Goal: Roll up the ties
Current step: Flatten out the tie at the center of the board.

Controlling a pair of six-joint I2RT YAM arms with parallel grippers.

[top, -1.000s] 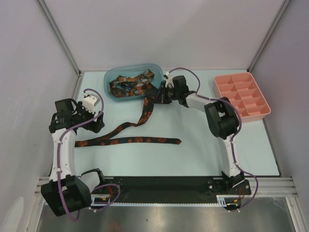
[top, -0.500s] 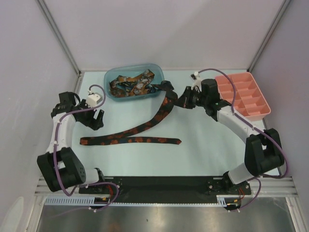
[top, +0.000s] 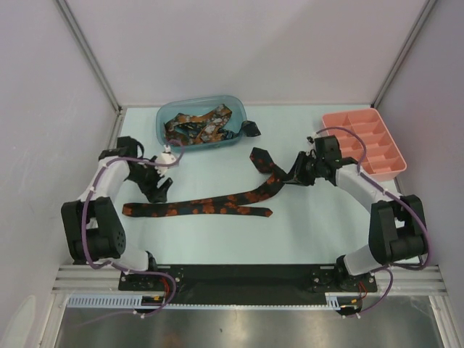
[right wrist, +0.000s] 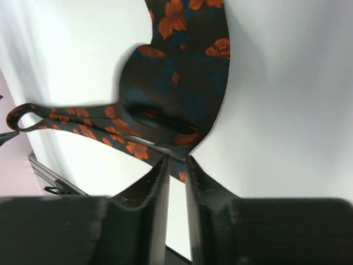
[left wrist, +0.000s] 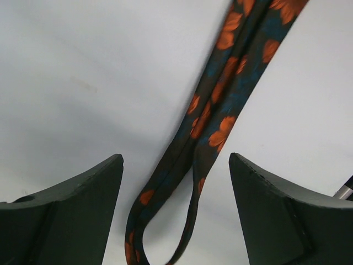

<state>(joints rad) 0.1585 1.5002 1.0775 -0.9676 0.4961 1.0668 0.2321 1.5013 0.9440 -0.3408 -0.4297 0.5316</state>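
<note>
Right gripper point(right wrist: 176, 163), jaws a slit apart with hold uncertain, has drawn the tie point(top: 217, 205) clear of the bin point(top: 161, 127) to frame centre, and the left gripper point(left wrist: 175, 158), jaws wide, hovers near its fold, so rolling can begin.

Pale grey walls point(top: 239, 51); light blue tabletop point(top: 304, 232); aluminium corner posts point(top: 88, 52)
</note>
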